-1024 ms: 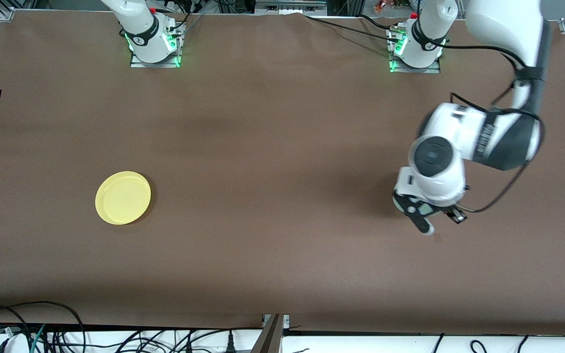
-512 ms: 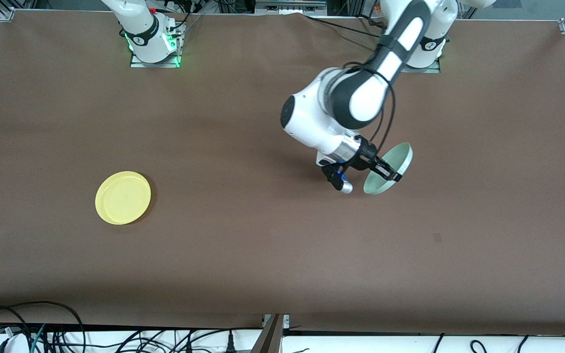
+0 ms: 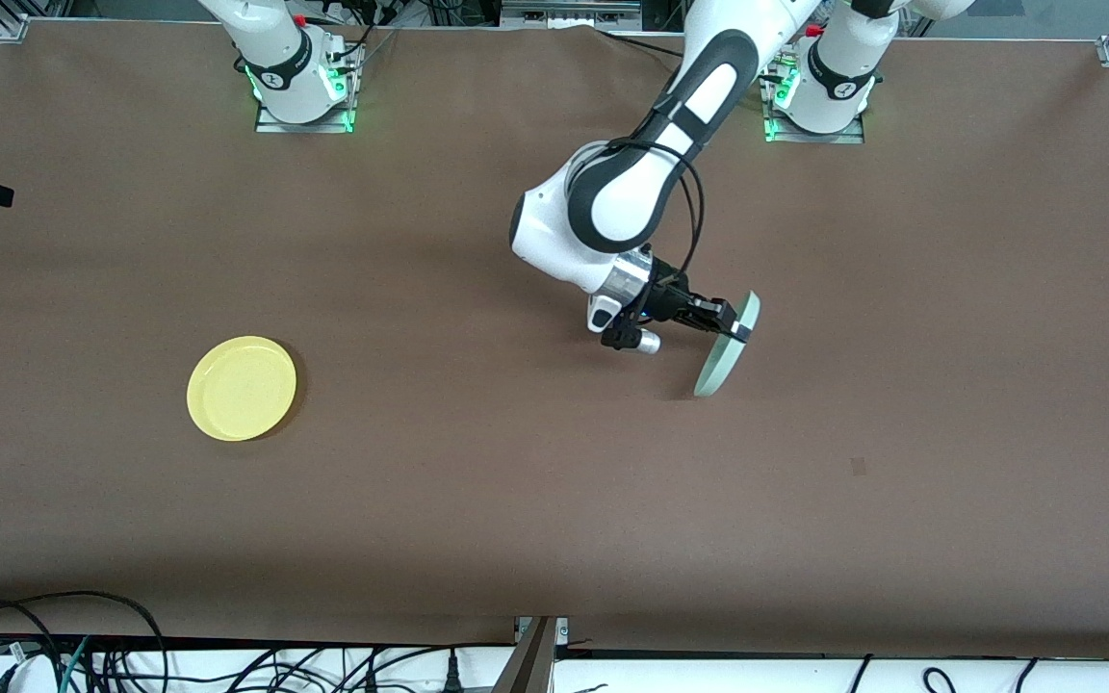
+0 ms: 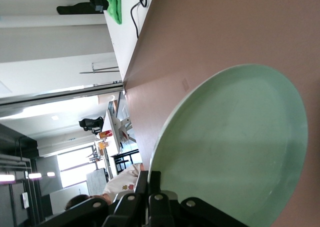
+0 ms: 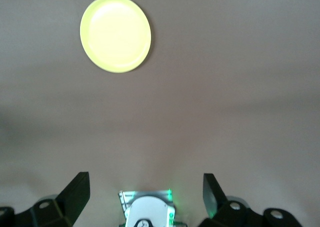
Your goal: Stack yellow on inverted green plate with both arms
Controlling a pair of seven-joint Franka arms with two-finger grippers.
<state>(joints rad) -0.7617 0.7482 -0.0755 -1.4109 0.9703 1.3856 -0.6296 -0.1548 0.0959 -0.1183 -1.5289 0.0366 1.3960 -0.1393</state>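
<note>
Meanwhile, the yellow plate (image 3: 242, 388) lies rim-up and untouched on the worktop, toward the right arm's end and well apart from everything else. High above that end, the right gripper (image 5: 145, 197) waits with its fingers spread wide and empty, looking down on the plate. Over the middle of the worktop, the left gripper (image 3: 728, 321) is clamped on the rim of the green plate (image 3: 726, 346), held on edge and apparently mid-turn; whether its lower rim touches the surface is hard to tell. By these views, the flip is unfinished: green must be laid face-down, then yellow carried over and set on it.
</note>
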